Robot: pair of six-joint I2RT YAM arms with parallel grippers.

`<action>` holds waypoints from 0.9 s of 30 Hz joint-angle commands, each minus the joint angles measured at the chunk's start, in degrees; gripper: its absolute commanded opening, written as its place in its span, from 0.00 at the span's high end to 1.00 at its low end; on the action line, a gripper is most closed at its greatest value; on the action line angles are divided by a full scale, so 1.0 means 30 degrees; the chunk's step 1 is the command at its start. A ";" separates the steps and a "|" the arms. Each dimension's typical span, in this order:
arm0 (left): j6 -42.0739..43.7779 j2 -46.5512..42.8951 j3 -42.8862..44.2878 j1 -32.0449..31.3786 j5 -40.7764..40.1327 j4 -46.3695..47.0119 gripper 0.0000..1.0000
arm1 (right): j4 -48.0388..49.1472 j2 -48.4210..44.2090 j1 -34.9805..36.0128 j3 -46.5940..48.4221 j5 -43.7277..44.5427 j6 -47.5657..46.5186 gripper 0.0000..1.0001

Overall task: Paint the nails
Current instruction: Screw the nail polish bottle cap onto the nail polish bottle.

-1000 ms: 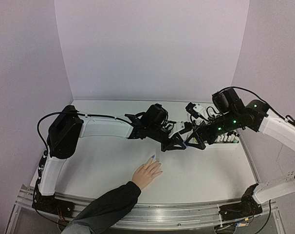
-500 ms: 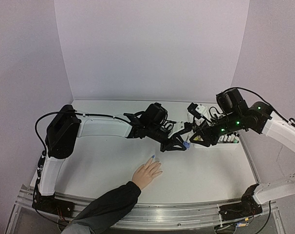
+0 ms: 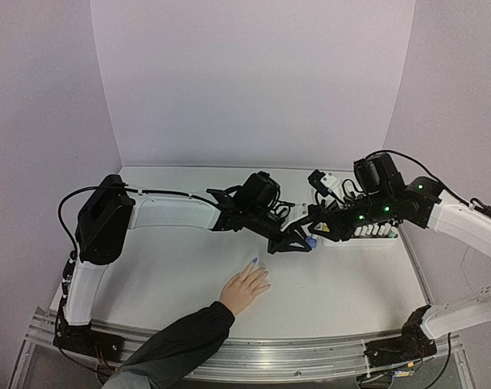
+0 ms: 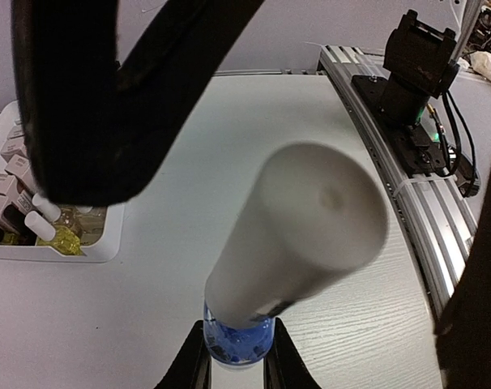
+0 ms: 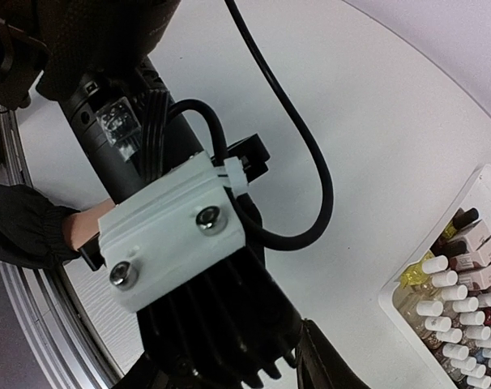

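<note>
A light-skinned hand [image 3: 245, 288] in a dark sleeve lies flat on the table near the front. One of the nails [image 3: 254, 261] shows blue at a fingertip; the others are too small to make out. My left gripper [image 3: 299, 243] [image 4: 236, 361] is shut on a small blue polish bottle [image 4: 237, 340] with a tall white cap [image 4: 302, 235], held above the table behind the hand. My right gripper [image 3: 313, 232] meets it from the right, its dark fingers [image 4: 91, 105] on either side of the cap. Whether they touch the cap is hidden.
A white tray [image 3: 375, 241] [image 5: 389, 293] packed with several polish bottles sits at the right, just behind my right arm. The aluminium rail [image 4: 416, 186] with the arm bases runs along the table's near edge.
My right gripper has stayed close to the bottle's cap and its jaws have narrowed. The left gripper and the hand have stayed put.
</note>
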 commanded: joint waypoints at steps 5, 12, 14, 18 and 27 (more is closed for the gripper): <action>0.0361 -0.1422 -0.0042 -0.0132 0.0300 0.0131 1.00 | 0.0874 -0.0352 -0.0090 -0.0577 0.0396 0.0471 0.70; 0.0365 -0.1367 -0.0031 -0.0149 0.0329 0.0140 1.00 | 0.0895 -0.0796 -0.0205 -0.0910 0.0694 0.0756 0.76; 0.0373 -0.1338 -0.0024 -0.0145 0.0353 0.0143 1.00 | 0.0888 -0.0589 -0.0226 -0.0780 0.0675 0.0995 0.77; 0.0382 -0.1307 0.0000 -0.0160 0.0360 0.0150 1.00 | 0.0909 -0.0221 -0.0239 -0.0700 0.0371 0.1318 0.79; 0.0249 -0.1421 -0.0155 -0.0134 0.0212 0.0459 1.00 | 0.0872 -0.0296 -0.0314 -0.0873 -0.0049 0.1483 0.95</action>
